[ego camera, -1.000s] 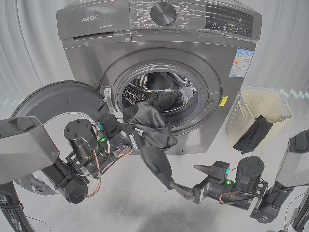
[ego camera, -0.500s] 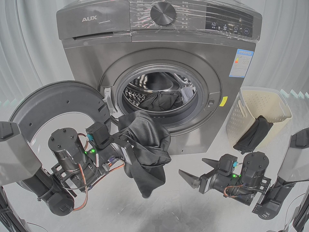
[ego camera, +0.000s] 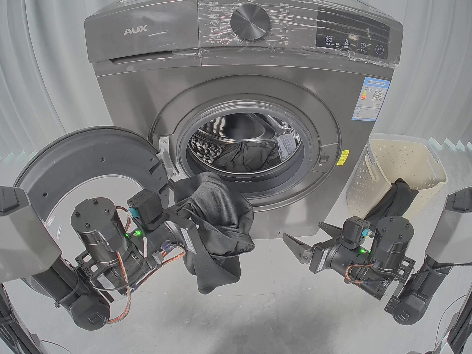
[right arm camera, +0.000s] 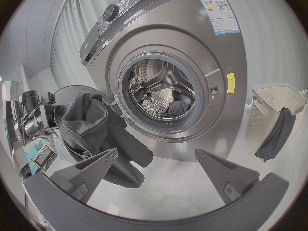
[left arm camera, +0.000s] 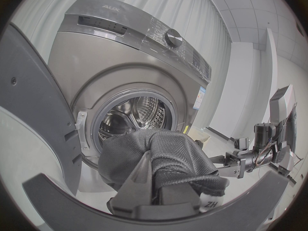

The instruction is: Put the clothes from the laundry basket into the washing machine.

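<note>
My left gripper [ego camera: 194,234] is shut on a dark grey garment [ego camera: 216,222], which hangs bunched over it just below and in front of the washing machine's round opening [ego camera: 246,143]. The left wrist view shows the garment [left arm camera: 166,151] draped over that gripper [left arm camera: 157,183]. More dark clothes [ego camera: 243,154] lie inside the drum. My right gripper [ego camera: 307,239] is open and holds nothing, low to the right of the garment and apart from it. A cream laundry basket [ego camera: 408,158] stands right of the machine with a black cloth [ego camera: 393,202] hanging over its side.
The machine's door [ego camera: 88,158] is swung wide open to the left, behind my left arm. The washing machine [ego camera: 236,79] stands against a white curtain. Bare grey floor [ego camera: 275,310] spreads in front of it, between the two arms.
My left arm has drawn back slightly from the opening with the garment. The right gripper, earlier against the garment's hanging end, has pulled away to the right.
</note>
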Controlling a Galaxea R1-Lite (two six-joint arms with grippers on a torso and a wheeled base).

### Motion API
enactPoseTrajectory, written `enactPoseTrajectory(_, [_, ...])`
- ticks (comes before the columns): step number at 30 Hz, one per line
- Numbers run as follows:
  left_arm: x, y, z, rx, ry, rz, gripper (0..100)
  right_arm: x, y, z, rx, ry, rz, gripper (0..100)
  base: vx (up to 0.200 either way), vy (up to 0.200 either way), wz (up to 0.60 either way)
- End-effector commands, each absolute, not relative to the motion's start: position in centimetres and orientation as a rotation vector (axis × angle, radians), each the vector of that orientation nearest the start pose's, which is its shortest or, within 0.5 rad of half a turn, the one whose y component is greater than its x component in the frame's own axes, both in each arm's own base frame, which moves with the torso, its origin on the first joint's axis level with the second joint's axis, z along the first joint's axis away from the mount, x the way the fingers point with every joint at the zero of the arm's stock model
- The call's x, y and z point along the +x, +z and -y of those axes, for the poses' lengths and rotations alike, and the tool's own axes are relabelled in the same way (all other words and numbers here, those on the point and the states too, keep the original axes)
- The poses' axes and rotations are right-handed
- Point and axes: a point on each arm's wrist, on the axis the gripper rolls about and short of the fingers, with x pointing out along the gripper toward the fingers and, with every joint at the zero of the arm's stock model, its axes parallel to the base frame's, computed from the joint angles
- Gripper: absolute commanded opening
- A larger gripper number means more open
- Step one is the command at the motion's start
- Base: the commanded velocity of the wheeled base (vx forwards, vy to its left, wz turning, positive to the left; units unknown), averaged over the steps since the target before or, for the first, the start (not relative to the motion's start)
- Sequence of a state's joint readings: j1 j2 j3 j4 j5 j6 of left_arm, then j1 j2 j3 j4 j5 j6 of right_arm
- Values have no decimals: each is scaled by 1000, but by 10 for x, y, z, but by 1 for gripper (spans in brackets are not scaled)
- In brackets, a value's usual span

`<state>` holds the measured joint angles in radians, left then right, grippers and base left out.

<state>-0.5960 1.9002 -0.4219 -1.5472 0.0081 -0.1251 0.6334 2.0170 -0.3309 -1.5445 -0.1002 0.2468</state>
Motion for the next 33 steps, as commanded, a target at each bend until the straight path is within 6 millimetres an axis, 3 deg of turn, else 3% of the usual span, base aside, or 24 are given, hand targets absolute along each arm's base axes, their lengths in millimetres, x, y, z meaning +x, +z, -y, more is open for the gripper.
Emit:
enactPoseTrajectory(1, [241, 119, 164, -115, -591, 17, 0, 231, 72, -168, 187, 514, -204, 100, 0, 0, 0])
enactPoseTrajectory(7, [240, 117, 165, -106, -595, 11, 0, 231, 72, -168, 187, 514, -204, 100, 0, 0, 0])
enactPoseTrajectory(12, [240, 114, 167, -103, -598, 4, 0, 231, 73, -168, 188, 514, -201, 100, 200, 0, 0])
enactPoseTrajectory(22, [235, 109, 169, -91, -612, -17, 0, 231, 73, -168, 189, 515, -203, 100, 0, 0, 0])
enactPoseTrajectory(33, [236, 106, 171, -85, -615, -25, 0, 229, 72, -169, 187, 521, -207, 100, 164, 0, 0])
